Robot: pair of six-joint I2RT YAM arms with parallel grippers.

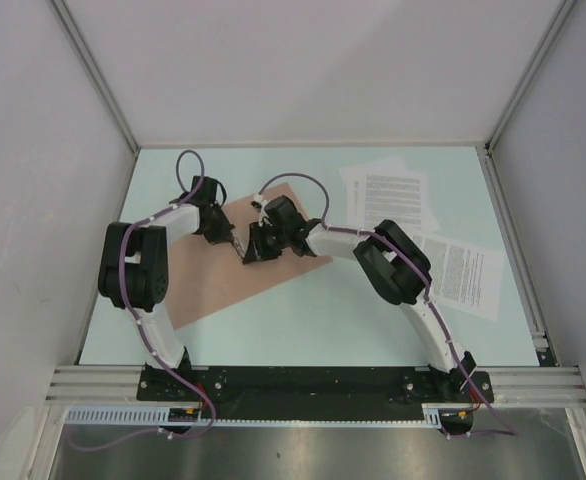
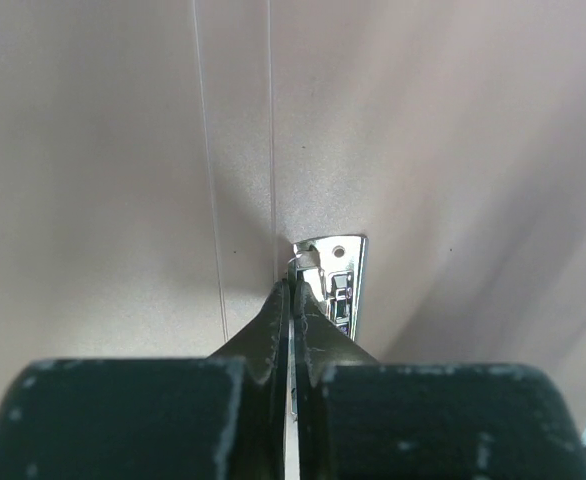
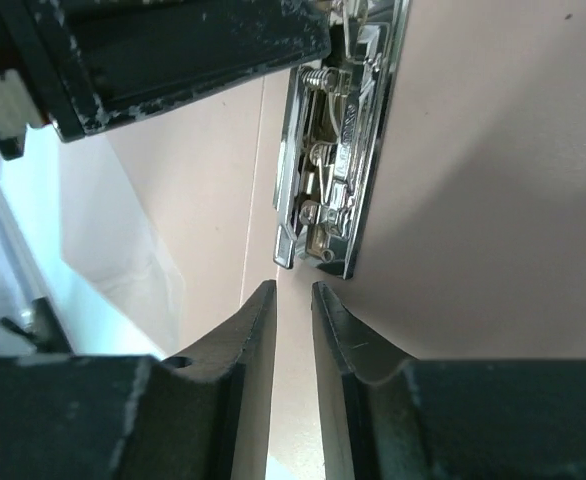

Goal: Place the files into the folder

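The pale green bench (image 1: 323, 325) carries the salmon-brown folder (image 1: 213, 285), which lies flat on its left-centre part, its corner running toward the near left. The files (image 1: 393, 200), white printed sheets, lie loose on the bench at the far right, apart from the folder. Both hands hang over the folder's middle. The left hand (image 2: 291, 290) is closed tight on the folder's metal clip (image 3: 338, 150). The right hand (image 3: 293, 295) is slightly parted just beside the clip, gripping nothing.
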